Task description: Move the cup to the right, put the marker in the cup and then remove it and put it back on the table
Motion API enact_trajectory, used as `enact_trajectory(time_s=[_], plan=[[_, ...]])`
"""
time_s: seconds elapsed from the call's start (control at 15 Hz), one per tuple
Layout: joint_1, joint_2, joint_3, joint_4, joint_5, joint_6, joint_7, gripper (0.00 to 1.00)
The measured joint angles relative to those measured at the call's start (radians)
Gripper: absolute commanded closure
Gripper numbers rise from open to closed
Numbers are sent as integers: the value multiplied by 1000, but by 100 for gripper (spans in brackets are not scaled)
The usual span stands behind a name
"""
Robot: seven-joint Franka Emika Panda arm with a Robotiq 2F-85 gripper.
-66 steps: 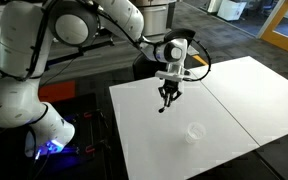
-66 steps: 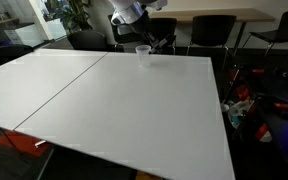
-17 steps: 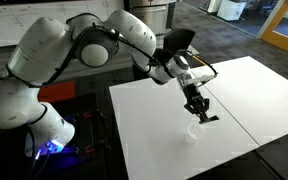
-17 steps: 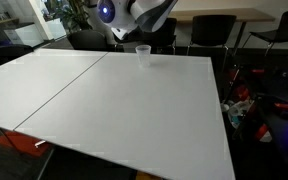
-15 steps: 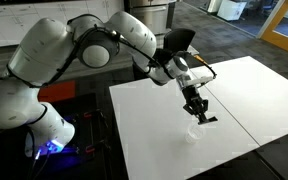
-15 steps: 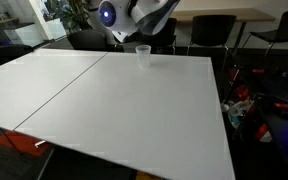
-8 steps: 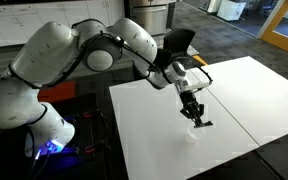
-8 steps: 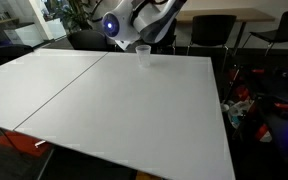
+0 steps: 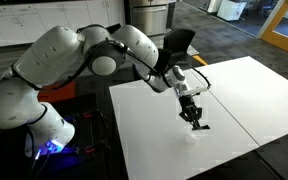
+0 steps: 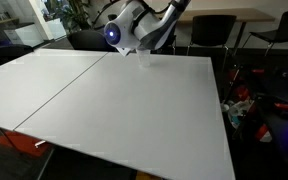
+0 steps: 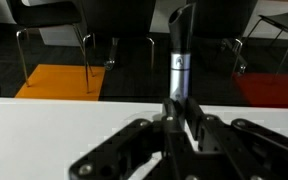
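Observation:
My gripper [image 9: 193,117] is shut on the black marker [image 9: 198,125], low over the near-left part of the white table [image 9: 164,150]. The clear cup [image 9: 192,135] shows only faintly, right beneath the marker's tip. In the wrist view the marker [image 11: 178,60] stands upright, clamped between the two dark fingers [image 11: 198,128] of the gripper [image 11: 176,125]; the cup shows faintly there. In the other exterior view the arm [image 10: 134,25] leans over the table's far edge [image 10: 174,62] and covers the gripper, with the cup still showing just below.
A thin dark seam [image 9: 234,108] splits the tabletop into two panels. Chairs [image 10: 212,32] stand behind the far edge, with clutter on the floor [image 10: 246,105] beside the table. The wrist view shows chair legs and an orange floor patch [image 11: 62,80] beyond the table edge.
The arm has swung forward, right and down with the marker in the gripper, bringing the marker's tip closer over the cup. The grip has stayed shut.

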Motion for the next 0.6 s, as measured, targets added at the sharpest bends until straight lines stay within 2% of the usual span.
enact_trajectory(time_s=[0.27,0.4,0.6], plan=[[-2,28,-1,34,10,14,22,96],[-2,40,-2,53,15,14,31,56],[-2,56,-2,82,24,14,37,36]])
